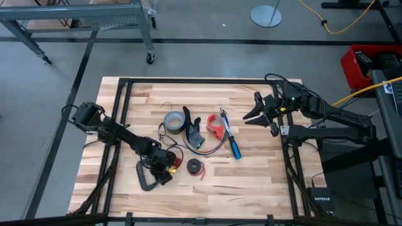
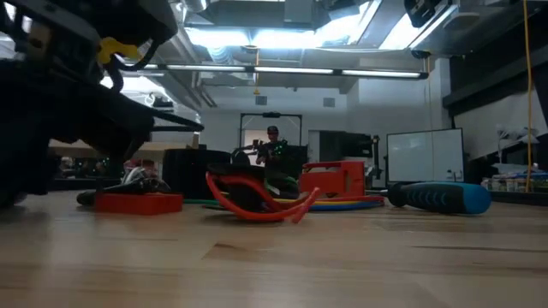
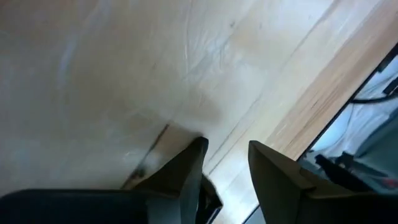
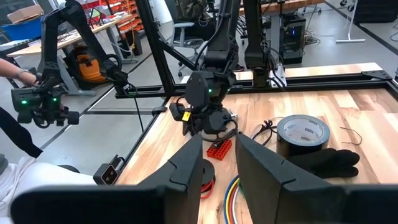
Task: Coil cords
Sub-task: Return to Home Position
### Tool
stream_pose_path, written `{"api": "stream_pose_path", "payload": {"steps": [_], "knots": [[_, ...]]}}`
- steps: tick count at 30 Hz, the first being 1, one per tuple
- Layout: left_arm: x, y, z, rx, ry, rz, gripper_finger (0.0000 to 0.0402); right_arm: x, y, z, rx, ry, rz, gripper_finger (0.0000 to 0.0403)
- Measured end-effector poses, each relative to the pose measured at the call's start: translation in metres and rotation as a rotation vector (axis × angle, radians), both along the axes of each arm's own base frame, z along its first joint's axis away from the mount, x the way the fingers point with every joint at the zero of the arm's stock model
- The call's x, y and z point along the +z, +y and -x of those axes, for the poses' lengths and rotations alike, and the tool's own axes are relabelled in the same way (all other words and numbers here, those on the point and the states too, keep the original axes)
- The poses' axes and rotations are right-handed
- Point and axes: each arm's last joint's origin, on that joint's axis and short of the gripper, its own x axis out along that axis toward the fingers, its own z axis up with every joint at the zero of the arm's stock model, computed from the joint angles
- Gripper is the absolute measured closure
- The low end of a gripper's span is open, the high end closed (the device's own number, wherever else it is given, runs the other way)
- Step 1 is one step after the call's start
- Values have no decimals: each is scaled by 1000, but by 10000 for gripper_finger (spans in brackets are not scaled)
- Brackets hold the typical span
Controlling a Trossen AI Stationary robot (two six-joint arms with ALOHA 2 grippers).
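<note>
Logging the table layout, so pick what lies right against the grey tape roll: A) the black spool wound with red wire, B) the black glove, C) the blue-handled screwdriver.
B: the black glove lies against the grey tape roll, while the blue-handled screwdriver and the black spool lie apart from it.

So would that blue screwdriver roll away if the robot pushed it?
Probably a bit. The blue-handled screwdriver lies flat on the wooden table, and its handle looks round, so a sideways push could roll it. Pushed along its length, it would more likely slide. It looks straight and stiff, so it shouldn't flop when lifted.
</note>
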Motion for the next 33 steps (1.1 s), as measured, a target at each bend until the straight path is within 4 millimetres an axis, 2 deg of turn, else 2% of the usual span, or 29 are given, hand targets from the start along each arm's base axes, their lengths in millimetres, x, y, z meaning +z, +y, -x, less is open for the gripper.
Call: {"api": "stream_pose_path", "payload": {"steps": [6, 9, 13, 18, 25, 29, 33], "knots": [[19, 4, 3, 11, -119, -77, 283, 0, 0, 0, 0, 2, -1, 303], [39, 10, 3, 76, -253, -191, 284, 0, 0, 0, 0, 3, -1, 303], [71, 20, 14, 154, -405, -346, 284, -1, 0, 0, 0, 6, -2, 303], [119, 34, 38, 227, -635, -477, 284, -1, 0, 0, 0, 6, -2, 303], [179, 53, 89, 295, -998, -611, 284, 0, 0, 0, 0, 5, -2, 303], [197, 62, 113, 287, -1141, -734, 284, 0, 0, 0, 0, 5, -2, 303], [203, 66, 123, 218, -1207, -822, 284, -1, 0, 0, 0, 6, -2, 303]]}}
